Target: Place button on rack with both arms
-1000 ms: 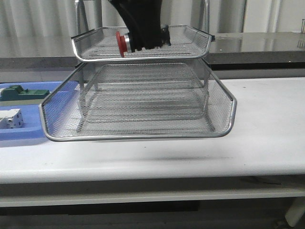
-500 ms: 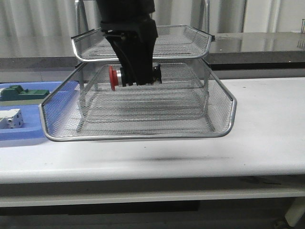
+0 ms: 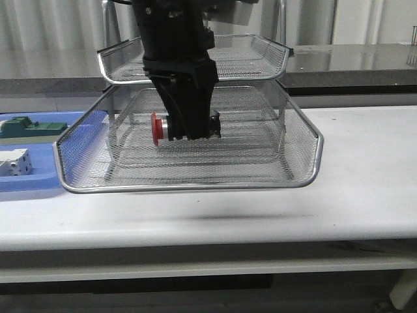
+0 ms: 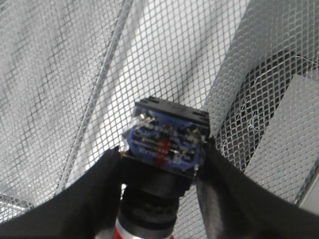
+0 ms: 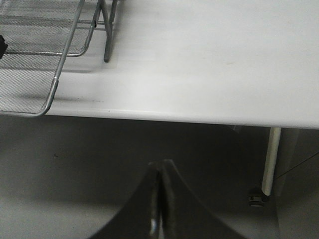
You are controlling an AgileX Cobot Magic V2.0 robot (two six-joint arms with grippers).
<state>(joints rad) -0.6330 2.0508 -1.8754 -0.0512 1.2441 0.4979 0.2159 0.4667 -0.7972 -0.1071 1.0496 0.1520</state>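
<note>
Button (image 4: 167, 144) clamped between left end effector (image 4: 162, 191) fingers (image 4: 97, 191), over rack (image 4: 75, 74) mesh

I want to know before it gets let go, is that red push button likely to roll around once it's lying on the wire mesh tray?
Probably only a little. The button has a round red head and cylindrical body, so it could rock sideways. Its squared blue rear block should likely stop a full roll. The rack has mesh flooring and raised rims, which would probably catch it. It looks rigid in the left gripper.
</note>
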